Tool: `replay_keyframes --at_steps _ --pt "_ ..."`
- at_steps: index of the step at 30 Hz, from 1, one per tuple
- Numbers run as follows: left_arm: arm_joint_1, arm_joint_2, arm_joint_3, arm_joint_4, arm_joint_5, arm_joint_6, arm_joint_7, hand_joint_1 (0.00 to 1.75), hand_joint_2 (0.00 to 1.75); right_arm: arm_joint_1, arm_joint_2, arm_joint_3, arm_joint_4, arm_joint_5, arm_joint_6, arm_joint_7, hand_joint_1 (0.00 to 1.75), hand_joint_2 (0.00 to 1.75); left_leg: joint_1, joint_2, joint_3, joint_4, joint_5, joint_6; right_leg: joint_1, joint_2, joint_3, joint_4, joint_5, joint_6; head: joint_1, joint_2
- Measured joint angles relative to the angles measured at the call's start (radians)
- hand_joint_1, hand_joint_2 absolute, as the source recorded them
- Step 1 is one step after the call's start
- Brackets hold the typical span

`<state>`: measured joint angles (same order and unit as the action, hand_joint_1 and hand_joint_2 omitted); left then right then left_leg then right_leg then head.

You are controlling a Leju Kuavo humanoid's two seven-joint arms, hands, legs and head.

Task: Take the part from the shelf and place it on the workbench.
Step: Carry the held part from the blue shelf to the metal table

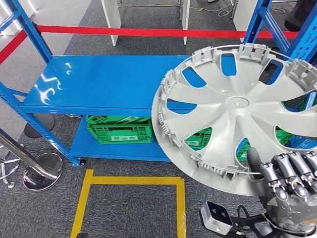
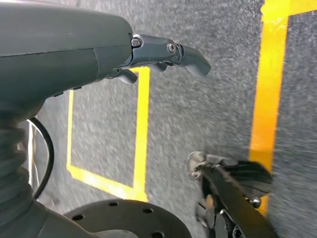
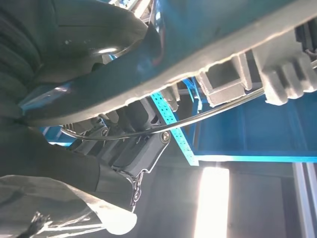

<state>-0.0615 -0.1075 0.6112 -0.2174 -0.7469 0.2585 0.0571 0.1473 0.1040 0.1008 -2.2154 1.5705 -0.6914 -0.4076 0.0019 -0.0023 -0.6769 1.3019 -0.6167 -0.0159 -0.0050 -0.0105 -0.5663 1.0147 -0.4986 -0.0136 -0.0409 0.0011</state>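
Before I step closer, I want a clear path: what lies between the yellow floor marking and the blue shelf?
In the head view, bare grey carpet separates the yellow floor marking from the blue shelf; nothing lies on it.

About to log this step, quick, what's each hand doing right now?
Left hand: holds nothing, fingers stretched out over the floor.
Right hand: grips the rim of the silver wheel cover.

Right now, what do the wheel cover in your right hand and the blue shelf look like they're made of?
Wheel cover: likely molded plastic with matte silver paint, judging by the clip tabs along its rim; a thin wire ring runs through them. Blue shelf: probably sheet metal with glossy blue paint, showing sharp light reflections. Right hand grips the cover's rim.
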Motion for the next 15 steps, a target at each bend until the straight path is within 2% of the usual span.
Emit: replay_keyframes --at_steps 1,2,3,5,6,7,8,9,10,11,13,14,15 --pt "0.000 -0.001 -0.008 0.000 -0.014 0.001 0.001 0.00 1.75 0.010 0.000 -0.008 -0.008 0.000 0.000 -0.004 1.75 1.75 0.000 0.000 0.021 -0.006 0.022 0.003 0.002 -0.001 -0.014 0.002 0.010 0.000 0.000 0.000" --pt "0.000 -0.001 -0.016 0.000 -0.024 0.003 0.002 0.00 1.75 0.018 0.001 -0.016 -0.015 0.000 0.000 -0.007 1.75 1.75 0.000 0.000 0.057 -0.043 0.052 0.007 0.005 -0.001 -0.028 0.003 0.020 0.000 0.000 0.000" --pt "-0.001 -0.001 -0.023 0.000 -0.031 0.003 0.002 0.00 1.75 0.025 0.001 -0.024 -0.022 0.000 0.000 -0.008 1.75 1.75 -0.001 0.000 0.106 -0.109 0.071 0.014 0.006 -0.001 -0.039 0.003 0.029 0.001 0.000 0.000" --pt "-0.002 -0.001 -0.033 0.000 -0.037 0.004 0.002 0.00 1.75 0.033 0.001 -0.035 -0.034 0.000 0.000 -0.009 1.75 1.75 -0.007 -0.001 0.204 -0.259 0.070 0.027 0.009 0.000 -0.056 0.004 0.049 0.009 0.001 0.000" --pt "-0.003 -0.001 -0.038 0.000 -0.038 0.004 0.002 0.00 1.75 0.036 0.001 -0.038 -0.038 0.000 0.000 -0.010 1.75 1.75 -0.012 -0.001 0.231 -0.308 0.062 0.032 0.007 0.000 -0.061 0.002 0.060 0.015 0.001 0.000" --pt "-0.003 -0.001 -0.041 0.000 -0.039 0.004 0.002 0.00 1.75 0.038 0.002 -0.041 -0.041 0.000 0.000 -0.010 1.75 1.75 -0.017 -0.001 0.239 -0.333 0.061 0.034 0.004 -0.001 -0.064 -0.002 0.071 0.021 0.001 0.000" --pt "-0.002 -0.002 -0.044 0.000 -0.039 0.005 0.002 0.00 1.75 0.040 0.002 -0.043 -0.043 0.000 0.000 -0.011 1.75 1.75 -0.018 0.000 0.233 -0.341 0.071 0.038 0.001 -0.001 -0.068 -0.005 0.080 0.028 0.001 0.000" --pt "-0.001 -0.002 -0.046 0.000 -0.040 0.005 0.002 0.00 1.75 0.043 0.002 -0.045 -0.045 0.000 0.000 -0.012 1.75 1.75 -0.018 0.002 0.224 -0.347 0.085 0.043 -0.001 0.000 -0.075 -0.004 0.076 0.033 0.001 0.000" --pt "0.000 -0.003 -0.047 0.000 -0.040 0.005 0.002 0.00 1.75 0.046 0.002 -0.048 -0.046 0.000 0.000 -0.012 1.75 1.75 -0.017 0.004 0.214 -0.352 0.099 0.051 -0.002 0.003 -0.086 0.011 0.051 0.037 0.003 0.000" --pt "0.000 -0.002 -0.048 0.000 -0.040 0.005 0.002 0.00 1.75 0.048 0.002 -0.051 -0.046 0.000 0.000 -0.013 1.75 1.75 -0.015 0.006 0.200 -0.356 0.112 0.056 -0.002 0.006 -0.099 0.046 0.008 0.040 0.005 0.000" --pt "0.000 -0.001 -0.050 0.000 -0.040 0.006 0.002 0.00 1.75 0.051 0.002 -0.057 -0.047 0.000 0.000 -0.014 1.75 1.75 -0.016 0.008 0.168 -0.349 0.134 0.063 -0.003 0.009 -0.127 0.166 -0.094 0.046 0.008 0.000" --pt "0.000 -0.001 -0.051 0.000 -0.040 0.007 0.002 0.00 1.75 0.051 0.002 -0.058 -0.047 0.000 0.000 -0.014 1.75 1.75 -0.017 0.008 0.151 -0.344 0.143 0.063 -0.003 0.009 -0.133 0.228 -0.119 0.048 0.009 0.000" --pt "0.000 -0.002 -0.052 0.000 -0.042 0.007 0.002 0.00 1.75 0.051 0.002 -0.059 -0.047 0.000 0.000 -0.014 1.75 1.75 -0.018 0.009 0.134 -0.339 0.153 0.063 -0.003 0.009 -0.130 0.270 -0.119 0.049 0.009 0.000"
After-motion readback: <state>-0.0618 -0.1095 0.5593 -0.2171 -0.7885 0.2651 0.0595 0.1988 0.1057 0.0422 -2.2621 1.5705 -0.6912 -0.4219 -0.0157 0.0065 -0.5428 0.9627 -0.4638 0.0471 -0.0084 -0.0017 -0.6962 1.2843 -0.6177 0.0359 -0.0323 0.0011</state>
